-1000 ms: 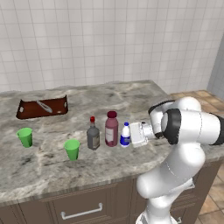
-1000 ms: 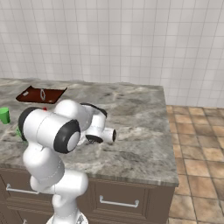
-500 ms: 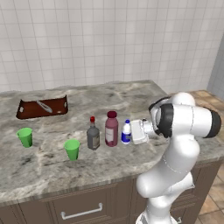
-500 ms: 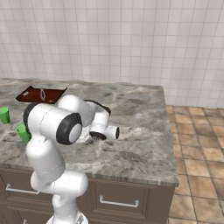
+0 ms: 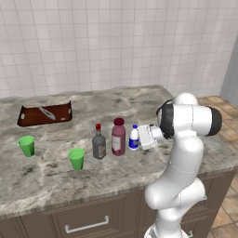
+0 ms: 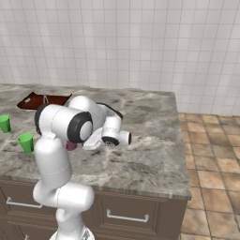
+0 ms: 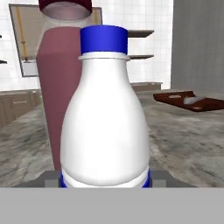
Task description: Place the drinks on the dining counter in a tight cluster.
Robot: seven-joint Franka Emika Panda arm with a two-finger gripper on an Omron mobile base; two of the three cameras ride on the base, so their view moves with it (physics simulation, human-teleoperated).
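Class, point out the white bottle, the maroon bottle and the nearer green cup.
white bottle (image 7: 104,131), hand view, on its belly.
maroon bottle (image 5: 118,138), left base view, on its body.
nearer green cup (image 5: 76,159), left base view, on its side wall.

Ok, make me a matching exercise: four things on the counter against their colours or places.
Things:
1. white bottle
2. maroon bottle
3. grey-brown bottle
4. cups

Descriptions:
A. red cap
B. green, left of the bottles in the left base view
C. blue cap, in the hand
D. middle of the row of bottles

Pairs: 1-C, 2-D, 3-A, 4-B
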